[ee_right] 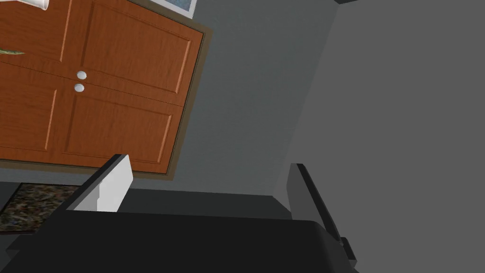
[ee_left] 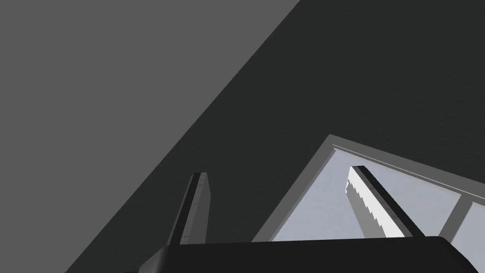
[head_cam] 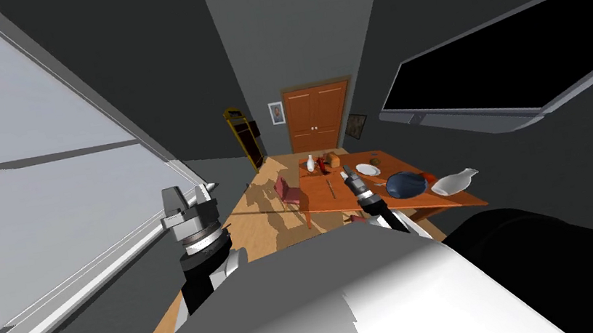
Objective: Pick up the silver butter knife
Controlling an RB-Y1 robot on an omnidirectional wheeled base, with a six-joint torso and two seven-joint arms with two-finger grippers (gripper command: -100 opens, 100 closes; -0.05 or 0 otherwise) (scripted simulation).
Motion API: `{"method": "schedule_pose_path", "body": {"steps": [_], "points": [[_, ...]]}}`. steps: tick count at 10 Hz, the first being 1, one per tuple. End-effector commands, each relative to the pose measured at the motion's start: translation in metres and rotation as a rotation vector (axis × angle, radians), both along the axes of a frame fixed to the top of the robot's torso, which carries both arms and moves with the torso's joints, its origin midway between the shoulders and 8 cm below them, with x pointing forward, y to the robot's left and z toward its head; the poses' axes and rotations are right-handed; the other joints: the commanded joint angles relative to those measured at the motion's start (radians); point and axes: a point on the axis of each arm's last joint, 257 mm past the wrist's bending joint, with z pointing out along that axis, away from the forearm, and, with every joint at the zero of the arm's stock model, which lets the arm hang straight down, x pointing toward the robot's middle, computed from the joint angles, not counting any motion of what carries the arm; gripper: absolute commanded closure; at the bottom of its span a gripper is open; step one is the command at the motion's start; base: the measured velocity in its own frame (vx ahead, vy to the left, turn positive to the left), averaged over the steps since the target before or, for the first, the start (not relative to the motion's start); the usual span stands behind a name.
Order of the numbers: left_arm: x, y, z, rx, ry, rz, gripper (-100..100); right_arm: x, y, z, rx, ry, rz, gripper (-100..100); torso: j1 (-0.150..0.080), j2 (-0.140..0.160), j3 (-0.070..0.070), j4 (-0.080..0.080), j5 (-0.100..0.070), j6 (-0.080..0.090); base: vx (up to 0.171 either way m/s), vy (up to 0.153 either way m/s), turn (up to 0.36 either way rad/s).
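Observation:
A thin pale butter knife lies flat on the orange table, toward the table's left side. My right arm reaches out over the table. Its gripper hovers just right of the knife and stands open, holding nothing. In the right wrist view that gripper points level across the room at a brown double door, and its fingers are spread wide. My left gripper is raised beside the big window on the left, away from the table, and is also open with nothing in it.
On the table stand a white bottle, a brown loaf, a white plate, a dark blue bowl and a tipped white vase. A dark red chair sits at the table's left side. The door is behind the table.

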Motion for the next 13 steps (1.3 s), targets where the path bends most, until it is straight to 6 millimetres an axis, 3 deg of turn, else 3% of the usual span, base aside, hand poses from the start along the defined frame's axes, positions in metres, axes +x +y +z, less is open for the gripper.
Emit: {"method": "schedule_pose_path", "body": {"steps": [1, 6, 7, 8, 9, 10, 11, 13], "points": [[0.0, 0.0, 0.0, 0.0, 0.0, 0.0, 0, 0.003, -0.009, -0.021, -0.01, 0.052, -0.009, -100, 0.0, 0.0, 0.0, 0.0, 0.0, 0.0, -0.033, 0.003, 0.065], [0.0, 0.0, 0.0, 0.0, 0.0, 0.0, 0, -0.001, -0.04, -0.093, -0.062, 0.242, -0.032, -100, -0.001, -0.002, -0.001, 0.0, 0.0, 0.001, -0.021, 0.006, 0.17], [0.0, 0.0, 0.0, 0.0, 0.0, 0.0, 0, -0.002, -0.043, -0.1, -0.062, 0.256, -0.038, -100, -0.001, -0.002, -0.001, 0.0, 0.0, 0.0, -0.014, 0.004, 0.122], [0.0, 0.0, 0.0, 0.0, 0.0, 0.0, 0, -0.005, -0.054, -0.121, -0.081, 0.315, -0.046, -100, -0.001, -0.002, -0.001, -0.001, 0.0, 0.001, -0.021, 0.012, 0.233], [0.0, 0.0, 0.0, 0.0, 0.0, 0.0, 0, -0.006, -0.057, -0.127, -0.08, 0.326, -0.051, -100, -0.001, -0.002, -0.001, 0.0, 0.0, 0.0, -0.017, 0.005, 0.107], [0.0, 0.0, 0.0, 0.0, 0.0, 0.0, 0, -0.011, -0.069, -0.148, -0.1, 0.386, -0.059, -100, -0.001, -0.002, -0.001, 0.0, 0.0, 0.001, -0.018, 0.013, 0.23], [0.0, 0.0, 0.0, 0.0, 0.0, 0.0, 0, -0.013, -0.072, -0.154, -0.1, 0.398, -0.065, -100, -0.001, -0.003, -0.001, 0.0, 0.0, 0.0, -0.013, 0.005, 0.133], [0.0, 0.0, 0.0, 0.0, 0.0, 0.0, 0, -0.025, -0.097, -0.194, -0.138, 0.514, -0.084, -100, -0.001, -0.003, -0.001, -0.001, 0.0, 0.0, -0.016, 0.01, 0.302]]}}
